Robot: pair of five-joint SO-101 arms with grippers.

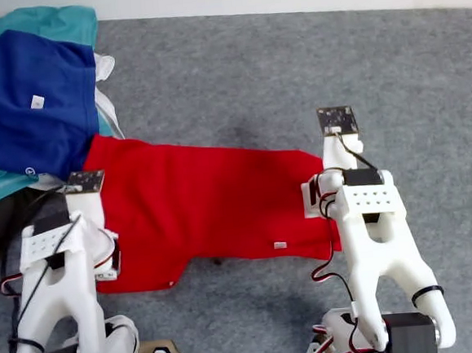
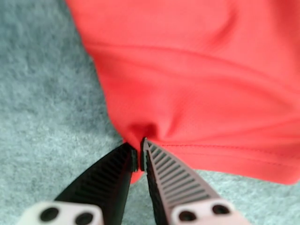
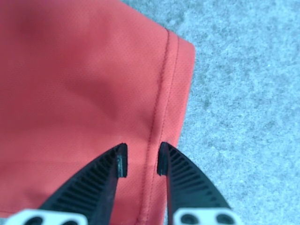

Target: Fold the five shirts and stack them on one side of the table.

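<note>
Two robot arms work at opposite ends of a red shirt on a grey table.

High view: the red shirt [image 1: 197,200] lies spread crosswise on the table [image 1: 293,66], with the left arm [image 1: 62,255] over its left end and the right arm [image 1: 370,215] over its right end. A blue shirt [image 1: 30,103] lies on a teal shirt [image 1: 52,23] at the far left corner, the blue one overlapping the red shirt's edge. Grey surface shows beyond the red shirt's far edge and to its right. Left wrist view: the left gripper [image 2: 140,157] has its jaws together, pinching a puckered bit of the red shirt's edge, with grey table beside it. Right wrist view: the right gripper [image 3: 142,161] has its jaws apart, one on each side of the stitched hem near the shirt's corner.
</note>
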